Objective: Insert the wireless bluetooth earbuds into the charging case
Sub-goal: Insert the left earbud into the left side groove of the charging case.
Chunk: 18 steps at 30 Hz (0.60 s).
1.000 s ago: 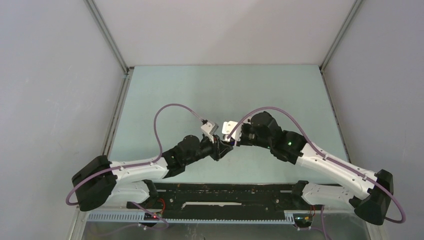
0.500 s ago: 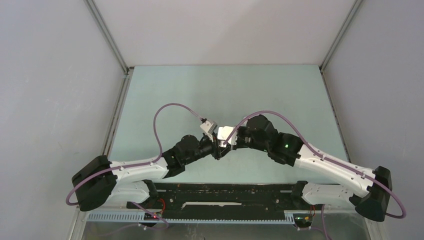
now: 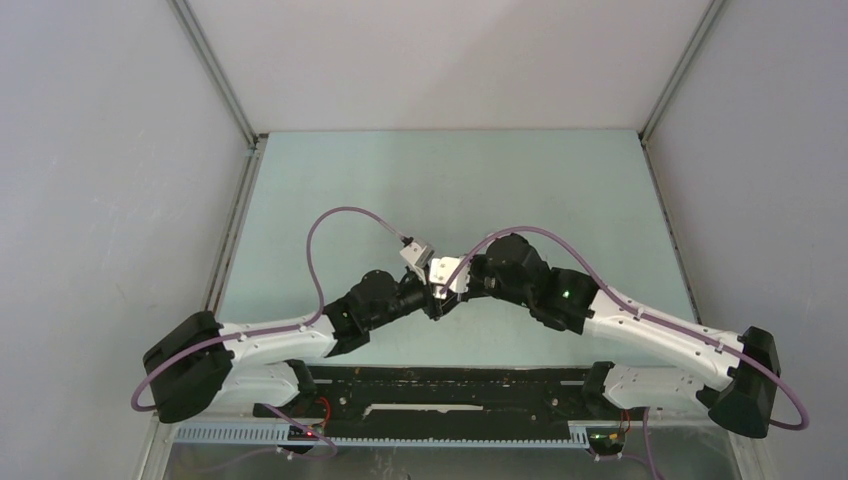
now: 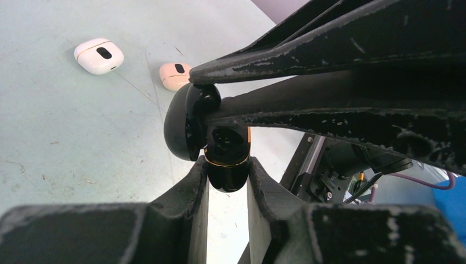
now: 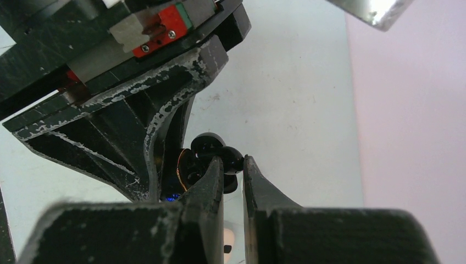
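My left gripper (image 4: 226, 175) is shut on a glossy black charging case (image 4: 226, 157) with a gold rim. It holds the case above the table with the lid (image 4: 181, 124) swung open to the left. My right gripper (image 5: 233, 163) is shut on a small black earbud (image 5: 235, 157) and holds it right at the case's open mouth (image 5: 189, 165). In the left wrist view the right gripper's fingers (image 4: 308, 60) reach in from the upper right. In the top view the left gripper (image 3: 431, 299) and the right gripper (image 3: 447, 292) meet at the table's middle; the case and earbud are too small to tell there.
A white rounded pod (image 4: 99, 55) and a beige one (image 4: 175, 75), each with a dark oval mark, lie on the pale green table (image 4: 66, 126) beyond the case. The beige one also shows under my right gripper (image 5: 228, 237). The black base rail (image 3: 450, 390) runs along the near edge.
The right arm has moved left and brought its gripper up against the left gripper's tips. The left arm has barely moved.
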Tool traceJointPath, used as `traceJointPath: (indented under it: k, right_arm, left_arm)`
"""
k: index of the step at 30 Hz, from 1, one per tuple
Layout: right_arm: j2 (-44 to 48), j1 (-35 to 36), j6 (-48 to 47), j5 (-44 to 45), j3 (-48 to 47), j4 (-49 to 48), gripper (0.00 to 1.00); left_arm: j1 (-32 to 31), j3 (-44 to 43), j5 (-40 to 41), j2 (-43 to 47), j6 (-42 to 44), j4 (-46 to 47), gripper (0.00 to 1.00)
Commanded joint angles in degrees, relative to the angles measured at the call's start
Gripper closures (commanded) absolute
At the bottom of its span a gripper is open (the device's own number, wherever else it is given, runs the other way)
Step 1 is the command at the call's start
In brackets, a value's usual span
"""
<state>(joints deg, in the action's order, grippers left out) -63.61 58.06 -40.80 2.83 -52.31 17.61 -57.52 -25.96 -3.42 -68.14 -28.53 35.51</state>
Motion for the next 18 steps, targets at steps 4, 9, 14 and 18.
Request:
traceJointPath:
  k: [4,9,14,18]
  right_arm:
    - [0.0,1.7,-1.2,1.3,0.8,-2.6,1.00]
    - [0.3,2.1,-1.1,0.7,0.8,-2.1,1.00]
    - [0.8,2.2,-0.8,0.5,0.8,-1.8,1.00]
    - [0.9,2.2,-0.8,0.0,0.8,-1.4,1.00]
  left_arm:
    - [-0.2,1.1,1.0,2.2,-0.8,3.1,1.00]
    - [0.0,1.5,2.1,2.4,-0.9,3.2,1.00]
    - [0.4,1.8,2.4,2.2,-1.3,3.6,1.00]
    - [0.6,1.9,2.6,2.2,-1.2,3.8,1.00]
